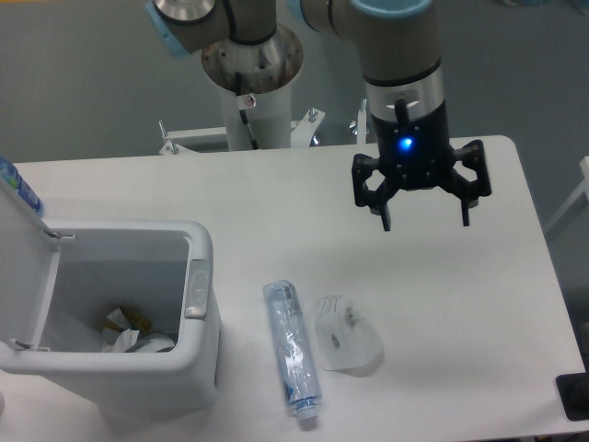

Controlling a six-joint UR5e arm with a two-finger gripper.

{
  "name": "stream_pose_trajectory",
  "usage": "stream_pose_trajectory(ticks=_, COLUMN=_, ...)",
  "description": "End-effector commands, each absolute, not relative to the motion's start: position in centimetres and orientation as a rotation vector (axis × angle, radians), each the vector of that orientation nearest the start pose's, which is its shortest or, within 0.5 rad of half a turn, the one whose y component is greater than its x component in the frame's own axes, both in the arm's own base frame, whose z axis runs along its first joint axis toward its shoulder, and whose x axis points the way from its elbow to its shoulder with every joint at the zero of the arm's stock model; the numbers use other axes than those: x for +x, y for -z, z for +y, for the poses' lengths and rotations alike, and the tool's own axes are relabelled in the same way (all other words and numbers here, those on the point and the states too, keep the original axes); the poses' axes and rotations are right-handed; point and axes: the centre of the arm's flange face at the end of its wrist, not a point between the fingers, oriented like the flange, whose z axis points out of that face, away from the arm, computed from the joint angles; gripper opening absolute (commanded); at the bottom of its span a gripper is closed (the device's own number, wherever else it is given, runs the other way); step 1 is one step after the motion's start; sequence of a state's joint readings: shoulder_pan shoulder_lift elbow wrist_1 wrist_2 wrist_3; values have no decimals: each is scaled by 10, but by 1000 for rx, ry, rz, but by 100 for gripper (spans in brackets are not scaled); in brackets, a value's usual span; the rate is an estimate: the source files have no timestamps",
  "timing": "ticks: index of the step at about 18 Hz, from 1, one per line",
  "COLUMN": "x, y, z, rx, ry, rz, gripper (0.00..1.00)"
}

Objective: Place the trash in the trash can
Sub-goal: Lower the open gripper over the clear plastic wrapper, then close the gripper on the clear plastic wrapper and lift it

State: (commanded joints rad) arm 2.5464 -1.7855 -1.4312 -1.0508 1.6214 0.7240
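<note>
A crushed clear bluish plastic bottle (pixel 293 353) lies on the white table, lengthwise, just right of the trash can. A crumpled translucent white wrapper (pixel 345 334) lies right beside it. The white trash can (pixel 197 324) stands at the front left with its flip lid (pixel 23 267) open to the left and a grey latch (pixel 197 288) on its right rim. Some paper scraps (pixel 129 333) lie inside. My gripper (pixel 425 224) hangs open and empty above the table, up and to the right of both pieces.
The arm's base column (pixel 253 83) stands at the table's back edge. A blue-capped object (pixel 17 189) peeks in at the far left. A dark object (pixel 574 398) sits at the table's front right corner.
</note>
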Motion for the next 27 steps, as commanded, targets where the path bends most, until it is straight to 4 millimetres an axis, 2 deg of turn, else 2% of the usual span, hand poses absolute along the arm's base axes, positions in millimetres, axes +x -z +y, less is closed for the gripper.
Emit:
stream_pose_trajectory(ticks=3, x=-441, y=-487, z=449, rx=-2838, ry=-515, rz=-395, gripper=100)
stream_pose_trajectory(ticks=6, x=-440, y=-449, z=448, rx=-2891, ry=-450, rz=-397, gripper=100)
stream_pose_trajectory(ticks=8, x=-440, y=-416, z=452, rx=-2928, ry=-402, rz=-405, gripper=100)
stream_pose_trajectory(ticks=10, x=-434, y=-374, z=456, rx=-2956, ry=-352, rz=-432, gripper=100)
stream_pose_trajectory(ticks=12, x=-421, y=-337, z=473, rx=-2990, ry=-284, rz=-453, gripper=100)
stream_pose_trajectory(ticks=16, x=-416, y=-288, z=491, rx=-3029, ry=-191, rz=-523, gripper=100)
stream_pose_trajectory(ticks=22, x=-420, y=-254, z=507, rx=-3003, ry=-133, rz=-613, gripper=100)
stream_pose_trajectory(ticks=25, x=-423, y=-251, z=509, rx=-2993, ry=-143, rz=-619, gripper=100)
stream_pose_trajectory(ticks=26, x=-423, y=-251, z=509, rx=-2994, ry=-143, rz=-617, gripper=87)
stream_pose_trajectory(ticks=27, x=-423, y=-251, z=509, rx=-2995, ry=-148, rz=-620, gripper=68)
